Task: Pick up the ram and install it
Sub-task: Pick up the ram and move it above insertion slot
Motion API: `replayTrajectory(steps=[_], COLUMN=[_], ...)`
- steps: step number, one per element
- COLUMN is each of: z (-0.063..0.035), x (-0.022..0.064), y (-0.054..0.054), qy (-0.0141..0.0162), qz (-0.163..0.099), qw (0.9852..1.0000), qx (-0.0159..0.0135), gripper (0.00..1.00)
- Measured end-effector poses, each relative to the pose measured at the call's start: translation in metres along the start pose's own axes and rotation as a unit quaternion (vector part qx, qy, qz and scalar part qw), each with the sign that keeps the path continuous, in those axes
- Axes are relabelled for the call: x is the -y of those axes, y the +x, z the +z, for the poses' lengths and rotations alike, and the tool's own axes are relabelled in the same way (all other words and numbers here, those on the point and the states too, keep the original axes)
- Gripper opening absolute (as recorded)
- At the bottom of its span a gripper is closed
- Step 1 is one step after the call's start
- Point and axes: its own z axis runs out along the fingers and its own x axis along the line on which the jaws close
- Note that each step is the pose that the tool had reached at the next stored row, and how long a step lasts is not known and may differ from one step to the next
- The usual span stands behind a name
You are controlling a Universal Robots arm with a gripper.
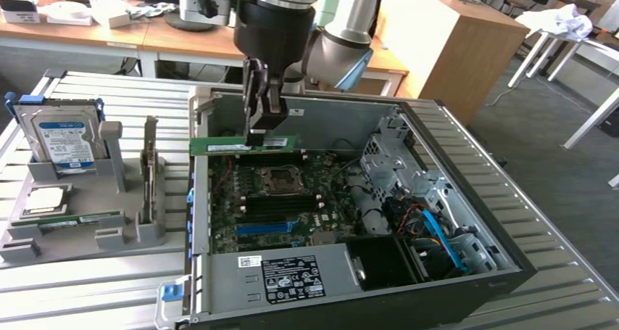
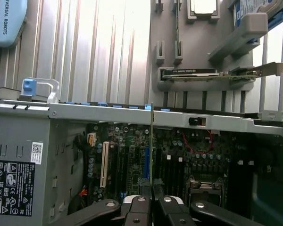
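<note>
Exterior view, gripper [image 1: 261,138] clamps ram [image 1: 219,147] (thin, green)

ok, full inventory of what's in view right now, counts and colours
ram: two, green, one held over the motherboard, one in the holder
computer case: one, black and grey, open, on the table
motherboard: one, dark green, inside the case
power supply: one, silver, labelled, inside the case
holder: one, grey, at the exterior view's left of the case
hard drive: one, silver, white-blue label, upright in the holder
upright card: one, grey, in the holder
table: one, grey slatted metal, under everything
gripper: one, black, shut on the ram
arm: one, silver and black, above the case
</note>
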Motion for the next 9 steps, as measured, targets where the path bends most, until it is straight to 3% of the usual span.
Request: replayTrajectory(steps=[9], z=[-0.0002], x=[0.0058], y=[0.0003], qy=[0.0], qz=[0.0], qw=[1.0], qx=[0.0], gripper=[0.13])
